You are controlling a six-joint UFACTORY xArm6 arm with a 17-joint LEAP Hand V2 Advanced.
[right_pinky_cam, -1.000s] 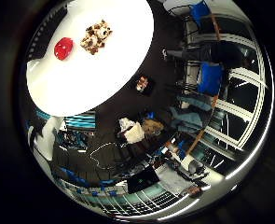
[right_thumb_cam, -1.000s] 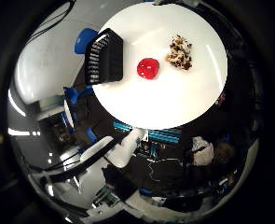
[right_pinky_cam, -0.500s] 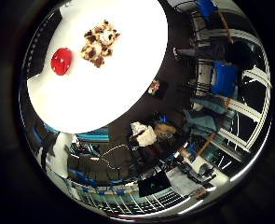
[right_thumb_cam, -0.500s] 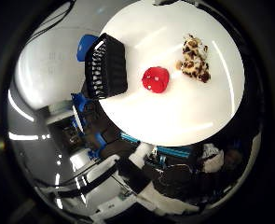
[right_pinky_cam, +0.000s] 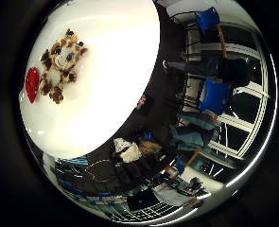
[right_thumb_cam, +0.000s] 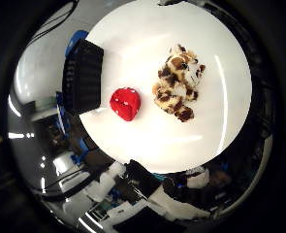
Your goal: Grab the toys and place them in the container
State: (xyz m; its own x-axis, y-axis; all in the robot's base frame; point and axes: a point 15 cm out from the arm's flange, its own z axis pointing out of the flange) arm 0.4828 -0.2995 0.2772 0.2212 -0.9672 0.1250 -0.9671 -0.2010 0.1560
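A brown-and-cream spotted plush animal (right_thumb_cam: 178, 82) lies on the round white table (right_thumb_cam: 147, 145). Beside it sits a small red plush toy (right_thumb_cam: 125, 103) with pale spots. A black crate-like container (right_thumb_cam: 83, 75) stands at the table's edge, just past the red toy. The spotted plush (right_pinky_cam: 59, 63) and the red toy (right_pinky_cam: 32, 84) also show in the little finger side view. Both toys lie well below the palm with nothing touching them. No part of my hand shows in either view.
Blue chairs (right_pinky_cam: 215, 94) stand on the dark floor beyond the table, near glass partitions. A heap of bags and clothing (right_pinky_cam: 129, 150) lies on the floor beside the table. Another blue chair (right_thumb_cam: 74, 39) stands behind the container.
Toys and table fill more of both views than before, so the palm has come closer to the table. The toys themselves have not moved.
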